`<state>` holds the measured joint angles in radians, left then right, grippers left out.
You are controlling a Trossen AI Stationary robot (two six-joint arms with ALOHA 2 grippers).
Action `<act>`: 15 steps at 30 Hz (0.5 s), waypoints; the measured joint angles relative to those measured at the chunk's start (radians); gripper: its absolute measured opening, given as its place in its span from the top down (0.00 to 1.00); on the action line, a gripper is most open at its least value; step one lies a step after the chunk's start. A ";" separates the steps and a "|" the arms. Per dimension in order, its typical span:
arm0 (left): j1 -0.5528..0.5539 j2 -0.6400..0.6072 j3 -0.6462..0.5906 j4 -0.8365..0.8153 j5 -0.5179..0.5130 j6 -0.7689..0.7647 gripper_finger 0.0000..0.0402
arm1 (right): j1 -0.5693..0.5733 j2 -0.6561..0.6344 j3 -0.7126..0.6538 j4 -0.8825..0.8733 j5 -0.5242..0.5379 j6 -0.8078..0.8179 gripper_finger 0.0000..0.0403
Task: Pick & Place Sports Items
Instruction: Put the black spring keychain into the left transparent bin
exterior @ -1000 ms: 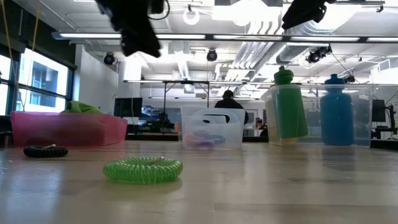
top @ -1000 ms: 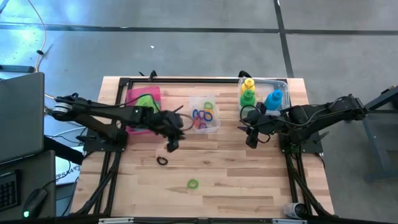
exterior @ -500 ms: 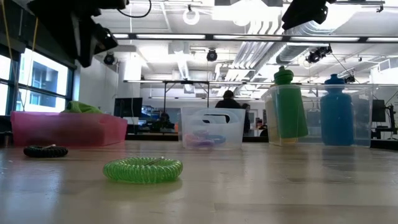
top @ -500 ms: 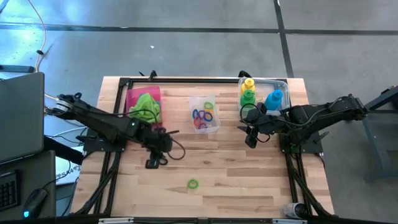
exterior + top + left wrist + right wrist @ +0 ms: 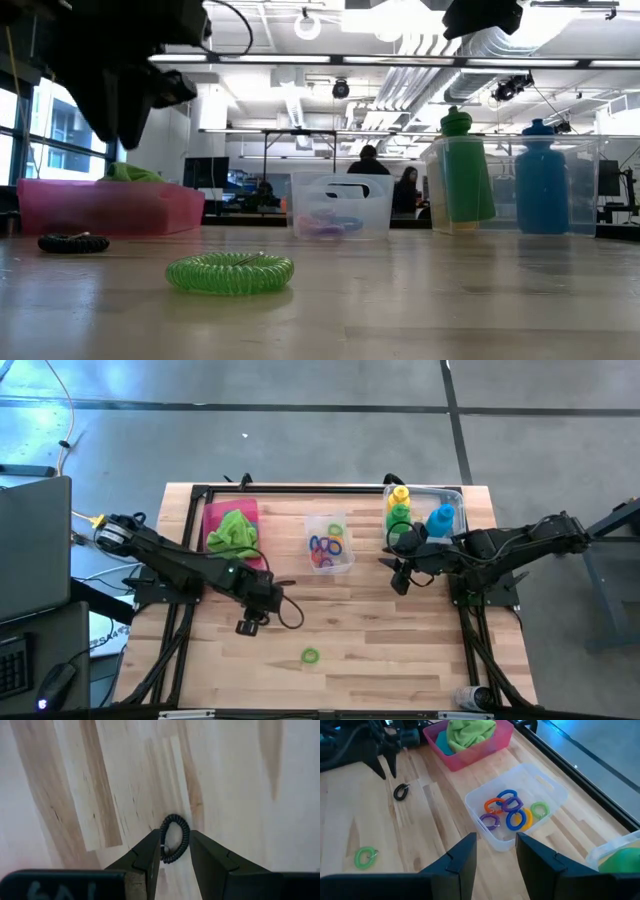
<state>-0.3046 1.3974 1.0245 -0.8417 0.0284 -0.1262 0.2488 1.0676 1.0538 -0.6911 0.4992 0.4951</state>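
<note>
Although the left gripper (image 5: 246, 627) hides the black ring (image 5: 174, 838) from above, at centre-left, its wrist view shows the ring lying just beyond the slightly parted, empty jaws. The right gripper (image 5: 494, 851), right of centre, is likewise ajar and empty.

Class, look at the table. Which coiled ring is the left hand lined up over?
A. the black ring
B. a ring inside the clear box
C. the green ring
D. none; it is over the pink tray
A: the left wrist view shows the black ring on bare wood just beyond the left hand, framed between its open fingers.
</note>
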 joint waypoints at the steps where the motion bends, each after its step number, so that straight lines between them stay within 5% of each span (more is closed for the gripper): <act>1: 0.000 0.015 0.000 0.001 0.000 0.008 0.74 | 0.000 0.000 0.000 0.000 0.000 0.006 0.68; 15: 0.000 0.218 -0.002 0.005 0.000 0.039 0.74 | 0.000 0.000 0.000 0.000 0.000 0.010 0.68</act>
<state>-0.3046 1.6152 1.0225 -0.8371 0.0284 -0.0869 0.2485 1.0676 1.0542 -0.6911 0.4992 0.5048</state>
